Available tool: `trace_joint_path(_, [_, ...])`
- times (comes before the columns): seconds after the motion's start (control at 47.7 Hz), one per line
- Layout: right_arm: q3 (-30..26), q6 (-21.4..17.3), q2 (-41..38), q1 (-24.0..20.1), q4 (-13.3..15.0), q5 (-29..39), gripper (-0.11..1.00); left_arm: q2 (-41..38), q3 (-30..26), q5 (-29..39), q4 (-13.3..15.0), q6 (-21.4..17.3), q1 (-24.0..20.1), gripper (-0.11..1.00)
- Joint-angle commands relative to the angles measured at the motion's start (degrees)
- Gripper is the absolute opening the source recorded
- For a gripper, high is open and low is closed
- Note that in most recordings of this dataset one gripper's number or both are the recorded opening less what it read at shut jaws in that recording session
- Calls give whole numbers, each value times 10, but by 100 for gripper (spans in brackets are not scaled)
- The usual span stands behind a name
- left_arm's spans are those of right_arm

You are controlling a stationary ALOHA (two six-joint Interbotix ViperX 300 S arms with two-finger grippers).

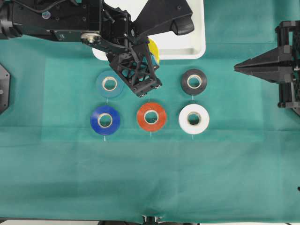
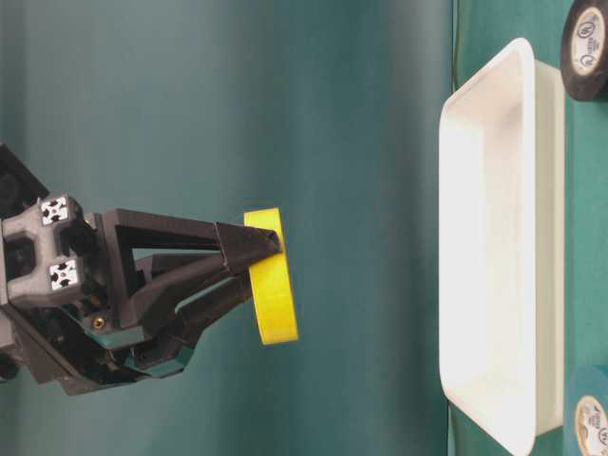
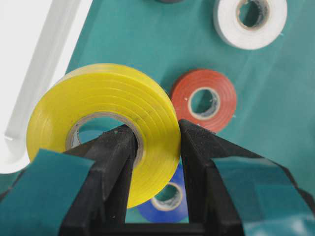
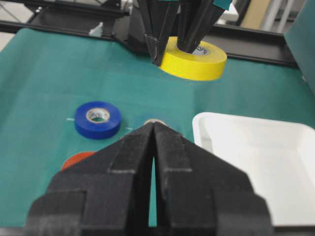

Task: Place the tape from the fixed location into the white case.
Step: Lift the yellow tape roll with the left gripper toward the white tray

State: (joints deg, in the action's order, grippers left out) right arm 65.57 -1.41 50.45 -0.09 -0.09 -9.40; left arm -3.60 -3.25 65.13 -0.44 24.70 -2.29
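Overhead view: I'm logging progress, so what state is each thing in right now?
Yellow tape: lifted, pinched through its core by the left gripper.
White case: nothing visible inside.
Right gripper: shut, idle.
Orange-red roll, white roll, blue roll: flat on the cloth.

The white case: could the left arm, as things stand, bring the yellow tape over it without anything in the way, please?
Probably yes. The left gripper holds the tape lifted clear of the cloth, the white case lies open and looks empty, and nothing visible stands between them.
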Motion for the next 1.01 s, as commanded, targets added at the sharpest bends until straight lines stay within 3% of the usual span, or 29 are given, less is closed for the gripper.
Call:
trace_joint_path(0.0, [-16,0,-3,0,0,-2,0,23,-15,-3,-3,-1,-1,25])
trace_joint_path(0.503, [-16,-1,-3,0,0,-2,0,24,-15,-3,-3,-3,-19,24])
trace_joint_path(0.985, [-18,0,-4,0,-1,1,0,24,-20,-6,-3,-30,-102,24])
